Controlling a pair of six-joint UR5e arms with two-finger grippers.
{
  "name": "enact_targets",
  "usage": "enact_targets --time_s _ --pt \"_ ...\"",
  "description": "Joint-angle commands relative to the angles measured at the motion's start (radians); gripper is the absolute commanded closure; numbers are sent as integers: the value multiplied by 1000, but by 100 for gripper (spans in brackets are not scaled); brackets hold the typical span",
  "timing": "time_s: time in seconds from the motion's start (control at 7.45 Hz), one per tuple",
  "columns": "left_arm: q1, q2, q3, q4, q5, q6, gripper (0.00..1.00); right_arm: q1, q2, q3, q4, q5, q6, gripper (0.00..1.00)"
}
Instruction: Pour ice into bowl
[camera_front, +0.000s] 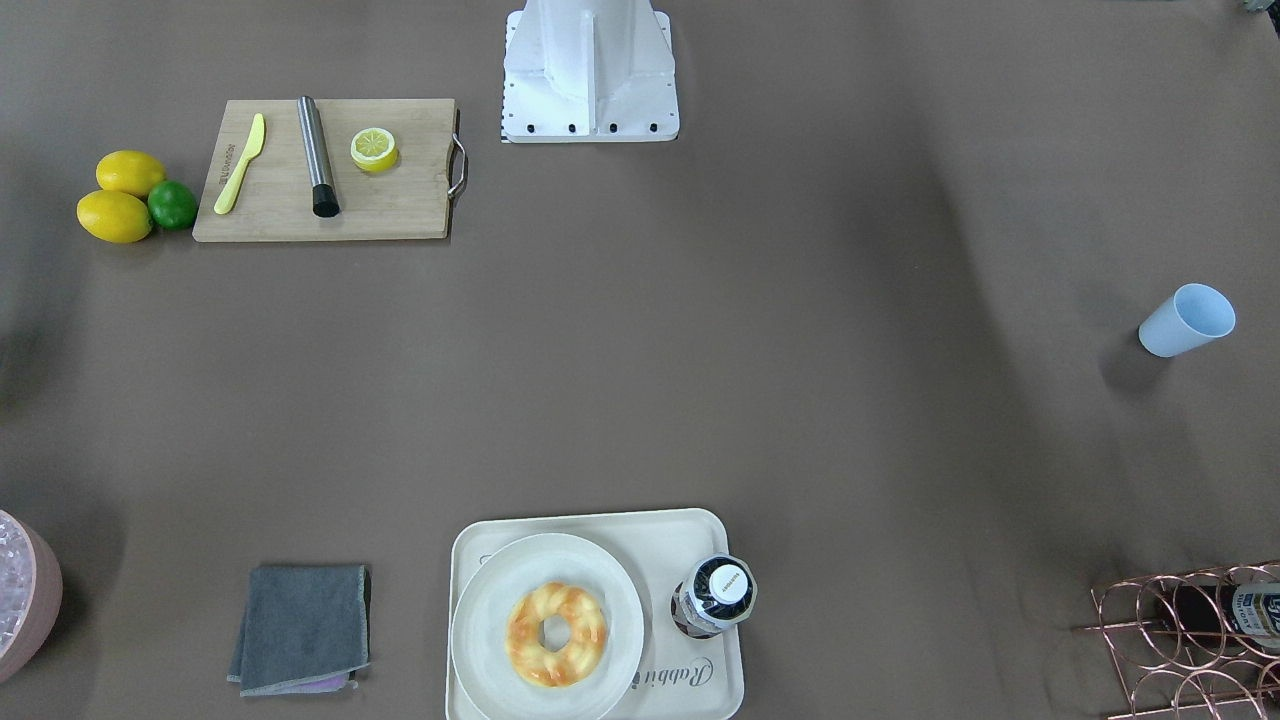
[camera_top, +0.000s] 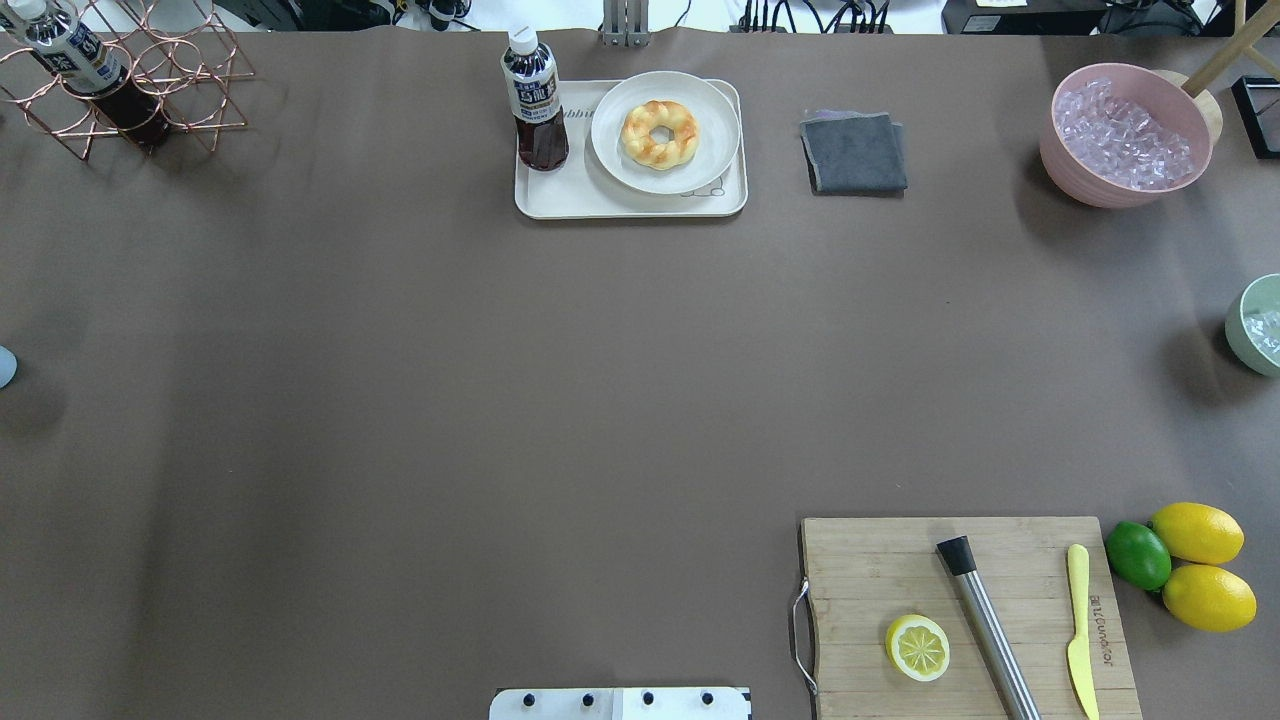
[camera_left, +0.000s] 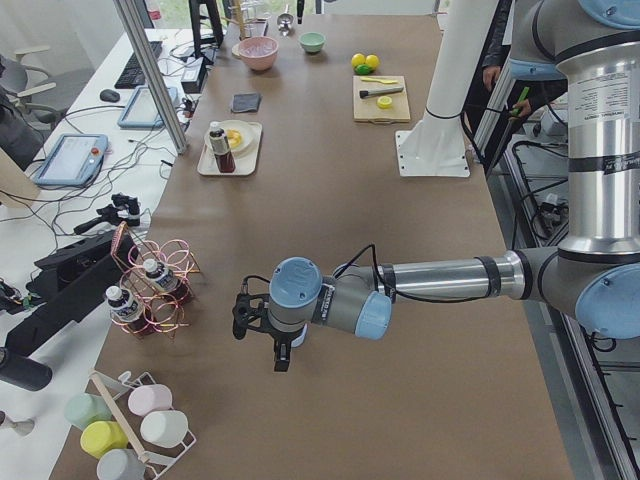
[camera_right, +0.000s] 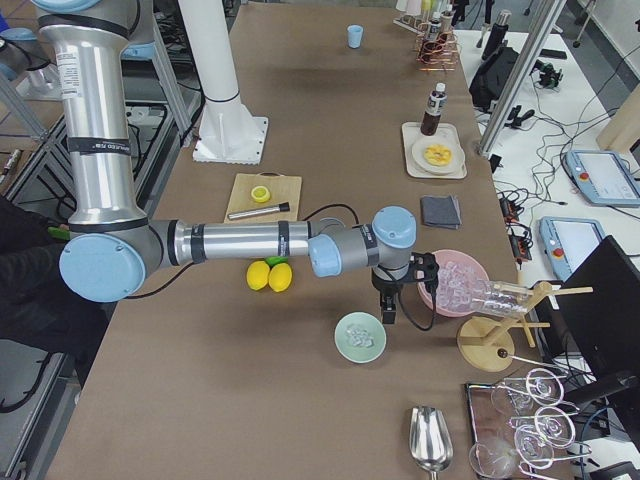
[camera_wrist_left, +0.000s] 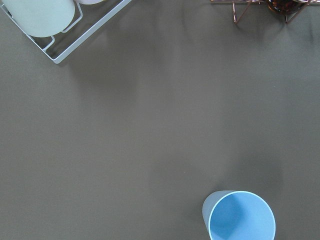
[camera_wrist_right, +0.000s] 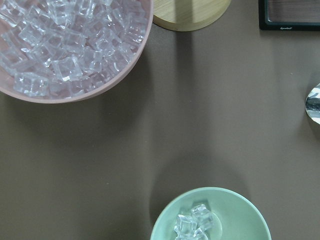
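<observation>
The pale mint-green bowl (camera_wrist_right: 212, 217) stands at the table's right end, also the bowl (camera_top: 1258, 325) and the bowl (camera_right: 360, 337). A few clear ice cubes (camera_wrist_right: 194, 223) lie in its bottom. My right gripper (camera_right: 388, 312) hangs pointing down over the table between the bowl and the pink tub (camera_right: 455, 285); only the side view shows it, so I cannot tell whether it is open or shut. My left gripper (camera_left: 283, 357) hovers at the opposite end near the blue cup (camera_wrist_left: 241, 216); its state I cannot tell either.
The pink tub (camera_top: 1125, 135) holds a heap of ice. A wooden stand (camera_wrist_right: 192, 12) is beside it and a metal scoop (camera_right: 430, 440) lies past the bowl. A cutting board (camera_top: 965, 610), lemons (camera_top: 1200, 565), tray (camera_top: 630, 200), grey cloth (camera_top: 853, 150) and copper rack (camera_top: 120, 80) sit elsewhere.
</observation>
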Motion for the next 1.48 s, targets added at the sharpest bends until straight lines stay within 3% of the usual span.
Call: enact_targets --time_s 0.0,1.34 --pt "0 5 -8 1 1 0 3 27 -30 15 2 9 -33 1" --pt "-1 8 -10 3 -13 2 3 69 -82 27 2 36 -73 1"
